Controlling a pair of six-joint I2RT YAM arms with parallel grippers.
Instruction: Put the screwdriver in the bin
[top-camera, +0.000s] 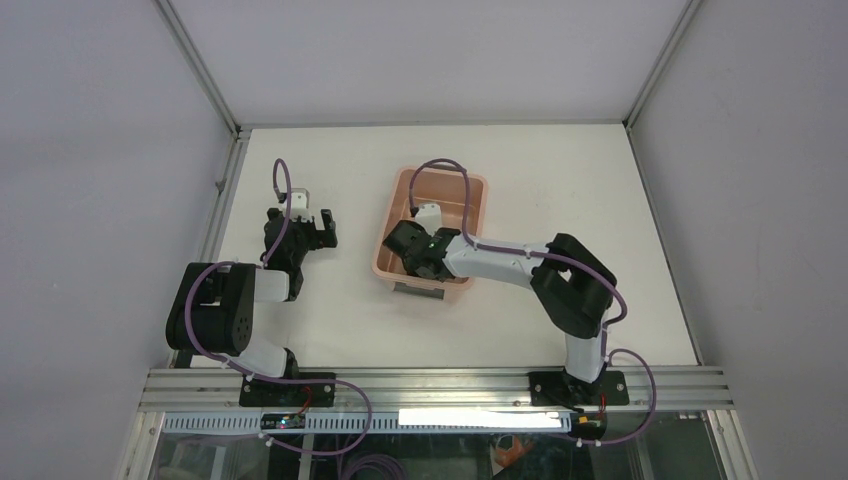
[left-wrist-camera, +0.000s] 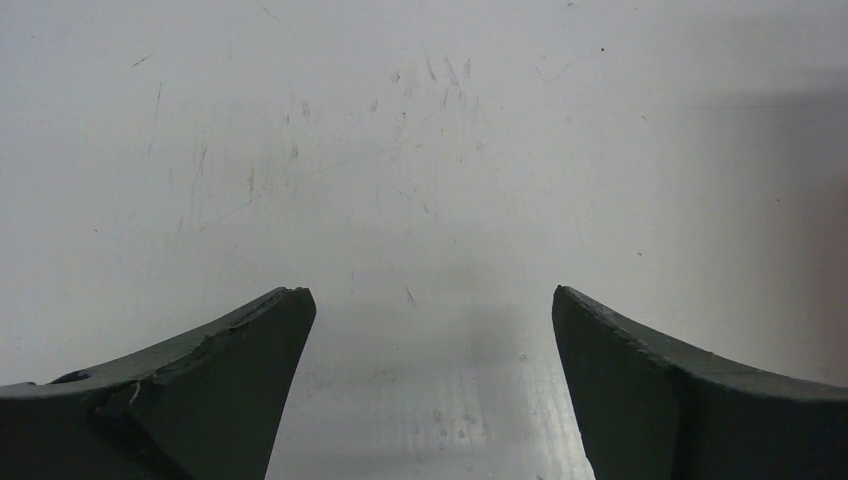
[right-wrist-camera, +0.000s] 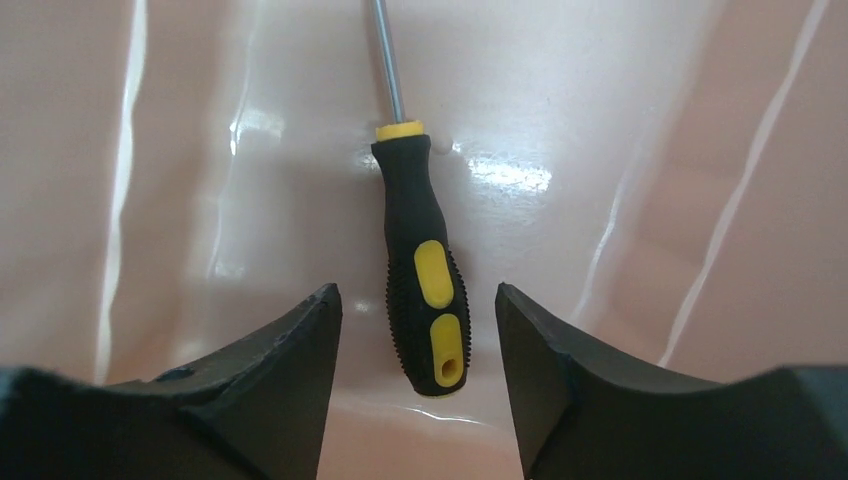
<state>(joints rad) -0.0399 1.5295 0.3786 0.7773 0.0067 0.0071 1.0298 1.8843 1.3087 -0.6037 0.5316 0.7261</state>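
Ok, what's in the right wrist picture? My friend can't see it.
A black-and-yellow screwdriver lies on the shiny pink floor of the bin, its shaft pointing away from the camera. The right gripper is open, with its two dark fingers on either side of the handle, gaps showing, not touching it.

1. We see the screwdriver with a black handle, two yellow patches and a yellow collar; its shaft is silver-grey.
2. The handle's lower grip carries fine ribbing.
3. The bin is glossy salmon pink, streaked with white glare.
4. Its near handle looks grey to us, though it is small in the top view.
5. The right gripper and left gripper are dark grey.
6. The table is white with thin dark scratches.
7. The left arm and right arm mix black and white; their cables are purple.
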